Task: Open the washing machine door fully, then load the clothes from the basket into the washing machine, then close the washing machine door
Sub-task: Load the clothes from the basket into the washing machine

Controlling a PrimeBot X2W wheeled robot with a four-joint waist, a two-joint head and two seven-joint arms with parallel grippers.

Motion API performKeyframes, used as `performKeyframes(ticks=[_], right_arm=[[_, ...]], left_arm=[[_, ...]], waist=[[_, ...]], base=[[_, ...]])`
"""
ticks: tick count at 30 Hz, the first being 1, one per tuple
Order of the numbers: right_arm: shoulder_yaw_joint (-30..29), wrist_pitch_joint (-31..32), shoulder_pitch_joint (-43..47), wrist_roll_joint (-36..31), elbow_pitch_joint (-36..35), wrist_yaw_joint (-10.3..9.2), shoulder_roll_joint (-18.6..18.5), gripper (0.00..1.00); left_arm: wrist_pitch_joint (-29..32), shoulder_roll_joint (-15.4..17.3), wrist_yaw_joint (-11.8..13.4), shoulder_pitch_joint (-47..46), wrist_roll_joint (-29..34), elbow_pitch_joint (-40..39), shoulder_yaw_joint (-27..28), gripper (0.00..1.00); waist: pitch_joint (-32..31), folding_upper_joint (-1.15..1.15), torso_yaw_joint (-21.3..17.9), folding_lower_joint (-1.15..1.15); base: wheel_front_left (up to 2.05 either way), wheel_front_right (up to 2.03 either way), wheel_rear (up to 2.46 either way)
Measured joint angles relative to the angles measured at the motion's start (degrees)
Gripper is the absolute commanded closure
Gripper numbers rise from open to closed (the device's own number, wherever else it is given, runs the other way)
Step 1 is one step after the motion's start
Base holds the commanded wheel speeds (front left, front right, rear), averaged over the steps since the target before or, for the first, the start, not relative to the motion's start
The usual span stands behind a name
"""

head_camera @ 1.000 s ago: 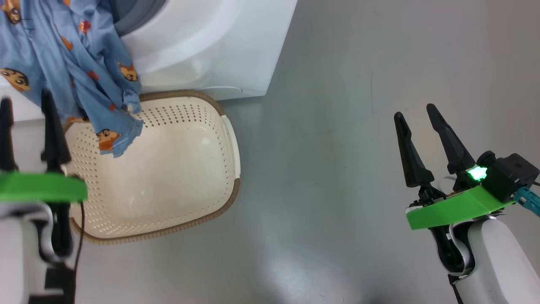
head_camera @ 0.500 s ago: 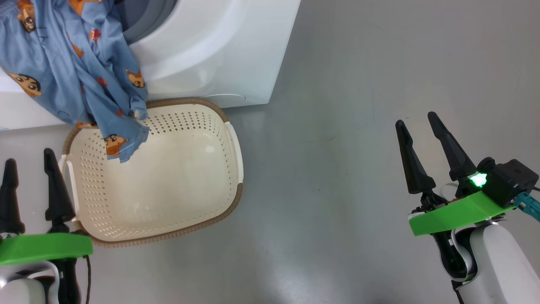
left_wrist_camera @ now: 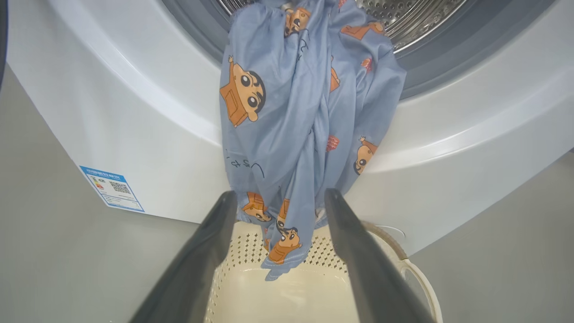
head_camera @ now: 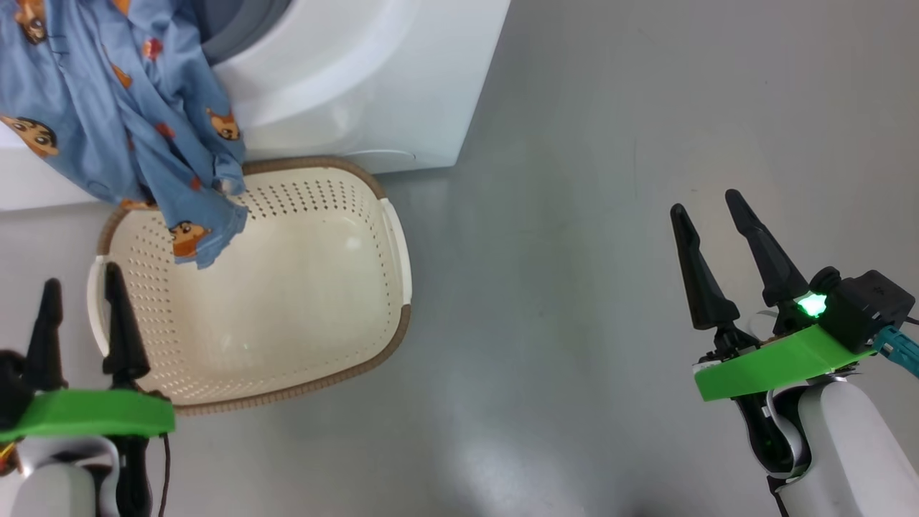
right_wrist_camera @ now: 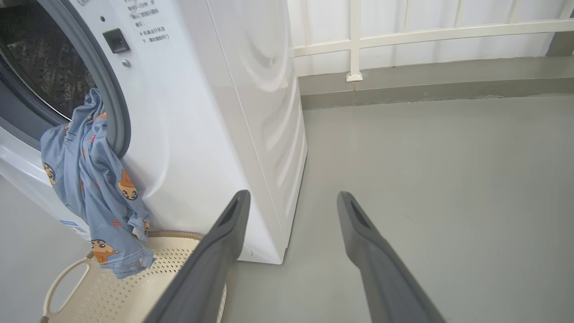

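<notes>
Although the basket [head_camera: 287, 309] sits on the floor [head_camera: 574, 287] just in front of the washer [head_camera: 373, 86], it holds little. Its cream bottom lies bare, and only the hem of the clothes [head_camera: 108, 108] dips over its far rim, at the far left corner. The rest of the clothes, blue cloth with orange cartoon prints, rises from the basket up the washer's white front. It passes over the grey gasket [left_wrist_camera: 448, 63] into the steel drum [left_wrist_camera: 403, 18], so the clothes hang half in, half out.

The left tool [head_camera: 81, 276] hovers at the basket's near left corner, just beside the white handle [head_camera: 92, 309] there. Its two dark fingers are spread with nothing between them. It points across the basket toward the far rim. In the left wrist view the hanging hem falls in the gap between the two fingers, beyond their tips and not touching them.

The right tool [head_camera: 704, 201] hangs well to the right of the basket, over bare floor. Its fingers are likewise parted and empty, far from the clothes. A blue label [left_wrist_camera: 112, 188] shows low on the washer's front, off the basket's left side.
</notes>
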Motion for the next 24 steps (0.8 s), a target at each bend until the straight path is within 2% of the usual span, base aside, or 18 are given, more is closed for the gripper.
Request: performKeyframes(ticks=[11, 15, 24], right_arm=[[-0.08, 0.00, -0.54, 0.00, -0.44, 0.00, 0.76, 0.00], [0.05, 0.00, -1.91, 0.00, -0.57, 0.00, 1.21, 0.00], [0.46, 0.00, -2.86, 0.00, -0.74, 0.00, 1.52, 0.00]], left_arm=[[-0.01, 2.34, 0.00, -9.78, -2.25, 11.84, -5.05, 0.00], [0.00, 4.08, 0.00, -15.27, -3.56, 18.74, -7.70, 0.00], [0.00, 6.62, 0.00, -25.92, -6.10, 28.66, -10.90, 0.00]], waist=[[3.11, 0.00, -0.57, 0.00], [4.76, 0.00, -1.08, 0.00], [7.39, 0.00, -2.58, 0.00]], base=[[0.00, 0.00, 0.00], [0.00, 0.00, 0.00], [0.00, 0.00, 0.00]])
